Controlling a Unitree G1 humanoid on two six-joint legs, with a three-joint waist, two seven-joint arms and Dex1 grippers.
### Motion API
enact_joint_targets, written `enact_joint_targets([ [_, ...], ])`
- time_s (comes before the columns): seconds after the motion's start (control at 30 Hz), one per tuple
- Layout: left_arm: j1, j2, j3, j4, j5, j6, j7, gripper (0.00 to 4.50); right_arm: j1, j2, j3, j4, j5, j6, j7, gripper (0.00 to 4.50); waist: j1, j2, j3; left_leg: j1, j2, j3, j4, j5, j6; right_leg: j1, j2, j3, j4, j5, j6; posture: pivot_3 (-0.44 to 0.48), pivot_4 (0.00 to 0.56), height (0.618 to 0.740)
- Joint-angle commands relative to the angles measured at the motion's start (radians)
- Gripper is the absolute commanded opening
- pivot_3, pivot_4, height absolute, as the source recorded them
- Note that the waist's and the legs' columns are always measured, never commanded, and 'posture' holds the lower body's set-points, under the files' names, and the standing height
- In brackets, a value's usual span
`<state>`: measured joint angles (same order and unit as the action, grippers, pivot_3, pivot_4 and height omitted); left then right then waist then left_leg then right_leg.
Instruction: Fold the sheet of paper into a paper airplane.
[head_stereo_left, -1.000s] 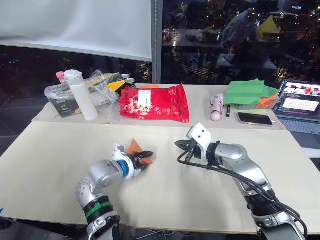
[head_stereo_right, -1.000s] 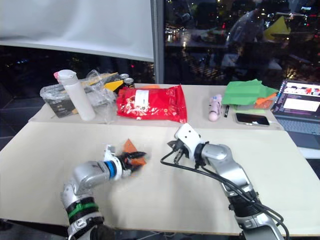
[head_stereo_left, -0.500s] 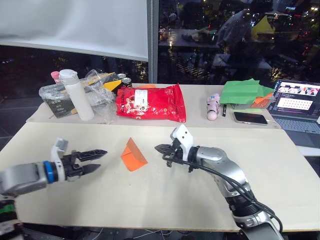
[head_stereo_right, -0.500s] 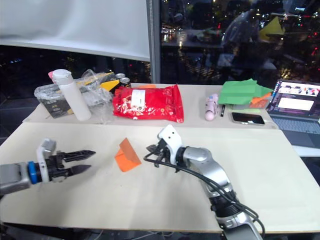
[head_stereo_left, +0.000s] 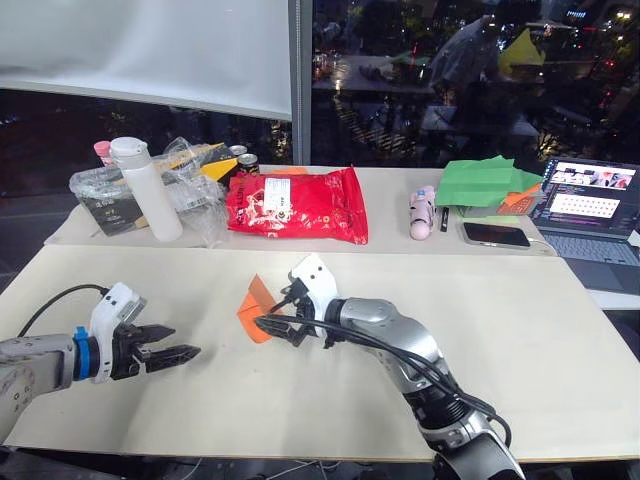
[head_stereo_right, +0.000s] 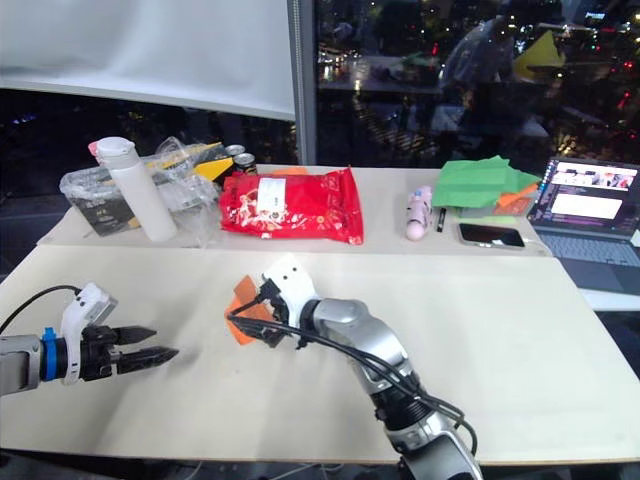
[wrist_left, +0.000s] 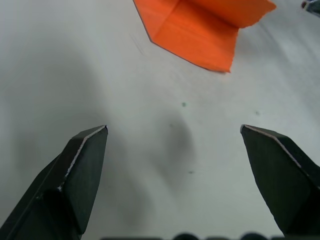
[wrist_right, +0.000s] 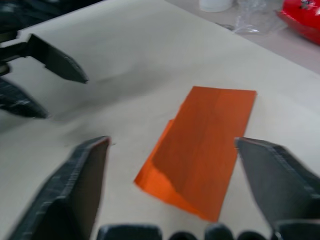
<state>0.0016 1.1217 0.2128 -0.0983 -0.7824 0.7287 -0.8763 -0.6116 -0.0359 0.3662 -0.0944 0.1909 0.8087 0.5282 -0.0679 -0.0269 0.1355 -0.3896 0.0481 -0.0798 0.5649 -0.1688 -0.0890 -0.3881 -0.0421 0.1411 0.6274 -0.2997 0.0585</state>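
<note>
Paper (head_stereo_left: 255, 303) is lying folded on the near table (head_stereo_left: 520, 330), tented along its crease, and nothing is pinching it. I am seeing the right gripper (head_stereo_left: 268, 322) reaching across from 4 o'clock, fingers spread, hovering right at the sheet. The left gripper (head_stereo_left: 178, 351) is pointing in level from 8 o'clock, fingers parted, well apart from it. At 12 o'clock a red snack bag (head_stereo_left: 296, 203), white bottle (head_stereo_left: 146, 188) and green sheets (head_stereo_left: 488, 182) are sitting clear.

Head stereo pair looking down over table (head_stereo_left: 560, 330), wrist cameras close, sharing orange sheet of paper (wrist_right: 200, 150)
</note>
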Motion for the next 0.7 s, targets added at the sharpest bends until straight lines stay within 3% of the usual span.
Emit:
enact_joint_targets([
  [0.03,-0.039,-0.015,0.008,0.006,0.049,-0.032,-0.04,4.5,-0.028,0.043,0.018,0.035,-0.016,-0.041,-0.026,4.46,-0.001,0.0,0.0,0.0,0.0,0.0,0.0,0.0,0.001,0.0,0.0,0.0,0.0,0.002,0.004,0.0,0.15,0.719],
  [0.2,-0.049,-0.028,-0.035,0.001,0.097,-0.008,-0.099,4.5,-0.068,0.083,0.021,0.153,-0.059,-0.111,-0.06,4.46,-0.003,0.0,0.0,0.0,0.001,0.0,0.0,0.0,0.002,0.0,0.001,0.0,0.002,0.003,0.007,0.0,0.15,0.719],
  [0.23,-0.04,-0.022,-0.045,-0.004,0.103,-0.01,-0.127,4.5,-0.08,0.087,0.022,0.172,-0.064,-0.118,-0.06,3.94,-0.004,0.0,0.0,0.0,0.001,0.0,0.001,0.001,0.002,0.0,0.001,0.0,0.002,0.003,0.007,0.0,0.15,0.719],
  [0.6,-0.129,-0.044,-0.05,0.077,0.085,0.051,-0.257,4.5,-0.098,-0.002,0.12,0.202,-0.163,-0.233,0.037,0.21,-0.004,0.0,0.0,0.0,0.002,0.0,0.001,0.001,0.003,0.0,0.003,0.0,0.003,0.003,0.007,0.0,0.15,0.719],
  [0.7,-0.167,-0.061,-0.062,0.09,0.088,0.049,-0.288,4.5,-0.094,-0.139,0.171,0.136,-0.202,-0.343,0.163,0.02,-0.001,0.001,0.0,0.0,0.002,0.0,0.002,0.001,0.003,0.0,0.003,0.0,0.003,0.003,0.007,0.0,0.15,0.719],
])
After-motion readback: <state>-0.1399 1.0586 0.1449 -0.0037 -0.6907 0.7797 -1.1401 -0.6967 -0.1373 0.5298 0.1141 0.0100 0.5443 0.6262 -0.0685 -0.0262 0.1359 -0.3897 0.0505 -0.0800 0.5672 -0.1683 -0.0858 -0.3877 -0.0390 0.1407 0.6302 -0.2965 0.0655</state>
